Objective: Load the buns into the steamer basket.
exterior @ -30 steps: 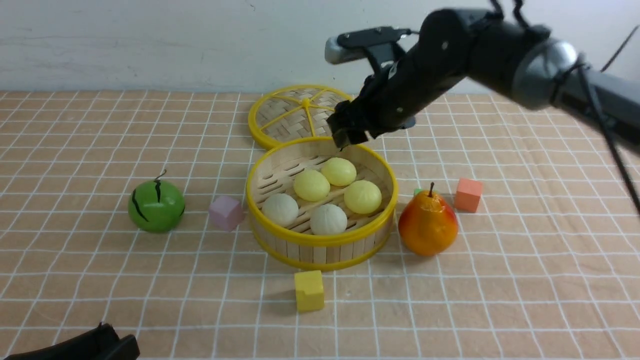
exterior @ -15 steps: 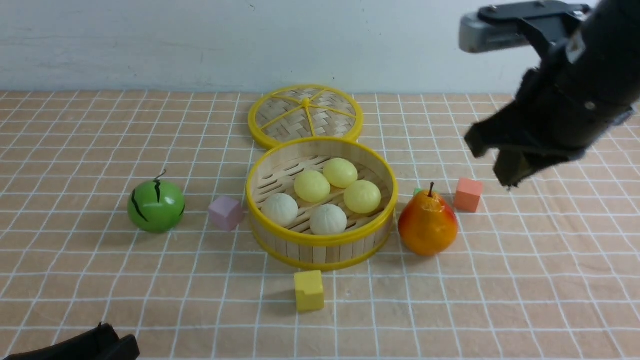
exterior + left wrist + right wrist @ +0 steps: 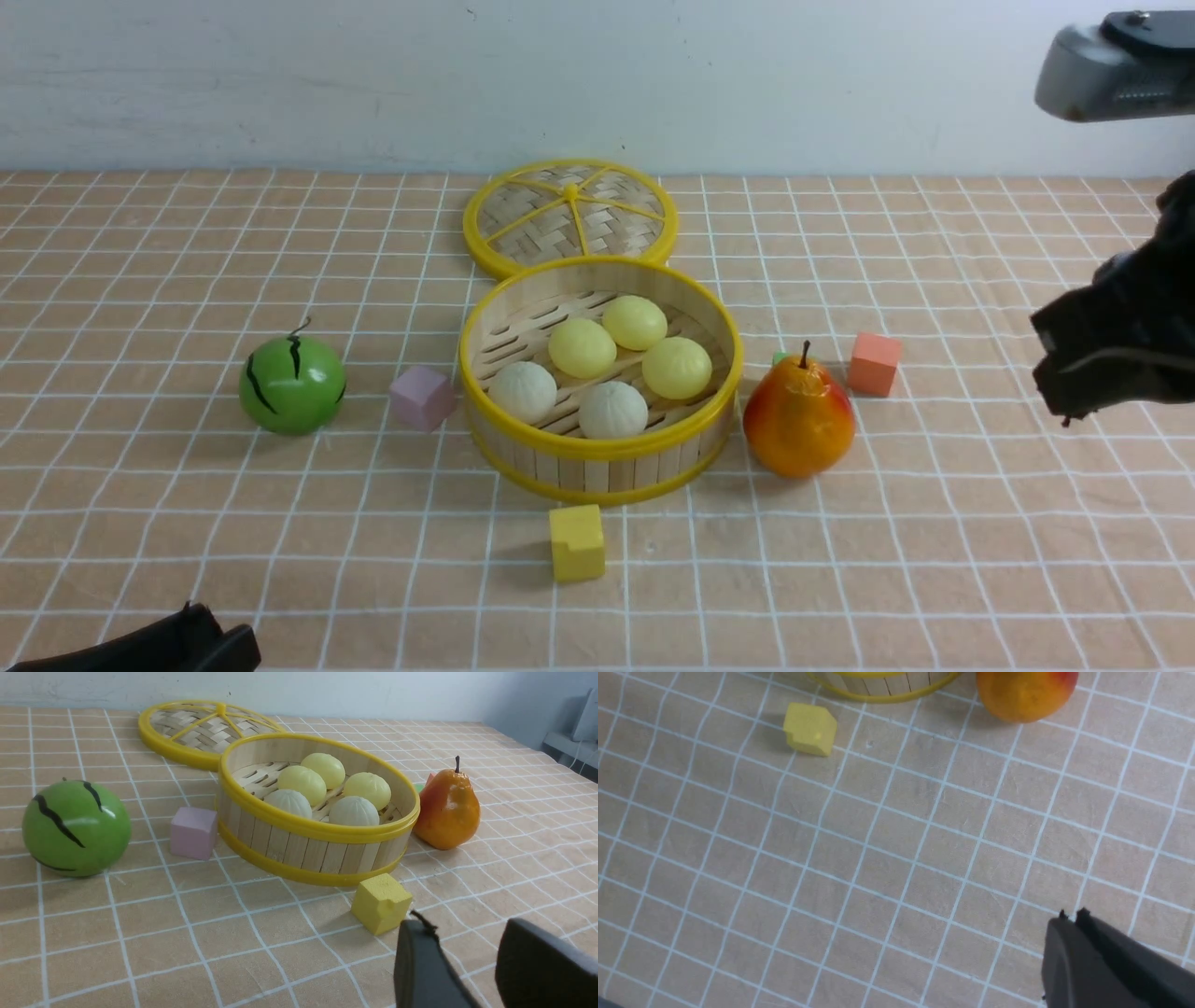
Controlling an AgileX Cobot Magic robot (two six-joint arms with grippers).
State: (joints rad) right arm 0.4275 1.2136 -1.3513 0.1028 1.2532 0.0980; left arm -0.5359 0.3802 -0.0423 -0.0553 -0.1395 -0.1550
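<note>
With all five buns (image 3: 597, 364) in the steamer basket (image 3: 485, 308), I retract the right gripper (image 3: 1074, 411), jaws closed and empty, steering clear of the pear (image 3: 799, 420).

A checked cloth covers the surface (image 3: 187, 504). At its centre's 12 o'clock lies a flat woven lid (image 3: 570, 215) with yellow spokes. A green striped ball (image 3: 291, 384) sits toward 9 o'clock, a pink cube (image 3: 422, 396) beside it. A yellow cube (image 3: 576, 541) lies at 6 o'clock; a pear (image 3: 799, 420), an orange cube (image 3: 875, 363) and a partly hidden small green piece (image 3: 779, 357) toward 3 o'clock.
</note>
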